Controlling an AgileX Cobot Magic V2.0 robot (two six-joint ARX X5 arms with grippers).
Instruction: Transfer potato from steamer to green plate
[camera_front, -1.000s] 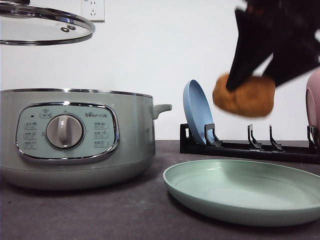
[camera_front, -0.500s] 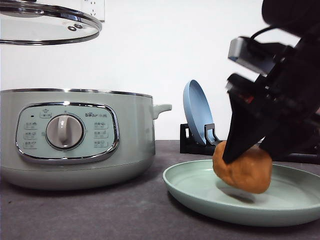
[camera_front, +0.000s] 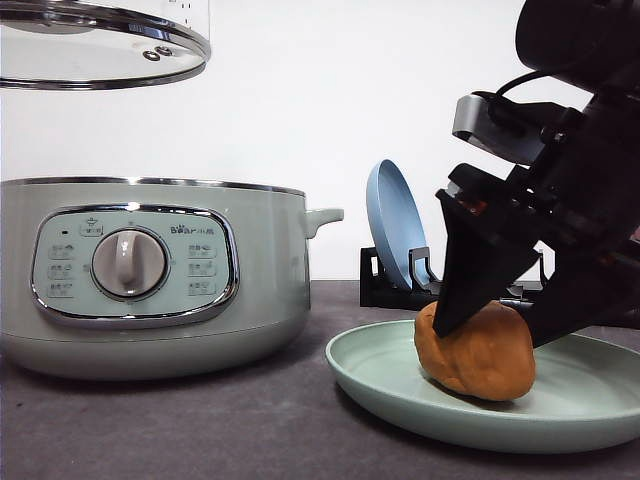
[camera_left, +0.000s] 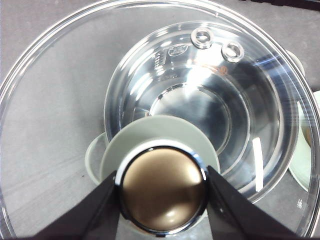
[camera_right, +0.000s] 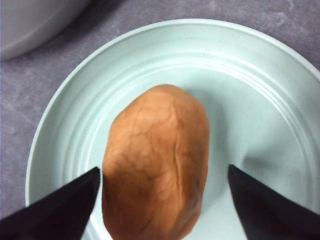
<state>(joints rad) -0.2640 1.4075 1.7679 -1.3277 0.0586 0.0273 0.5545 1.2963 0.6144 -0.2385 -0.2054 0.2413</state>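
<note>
1. The right gripper (camera_right: 162, 200) stands spread wide over the potato (camera_right: 156, 162); one finger touches or nearly touches its flank, the other stands apart, so nothing is gripped.
2. The potato lies directly between the fingers, its long axis running away from the wrist, resting on the green plate (camera_front: 380, 398).
3. The left gripper (camera_left: 162, 192) is clamped on the lid knob (camera_left: 162, 189), holding the glass lid (camera_front: 100, 50) above the steamer (camera_front: 150, 280).

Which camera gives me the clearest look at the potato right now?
The right wrist view: it looks straight down on the potato lying on the green plate, with the open right tool straddling it. The front view shows the potato side-on, its top partly covered by the tool.
</note>
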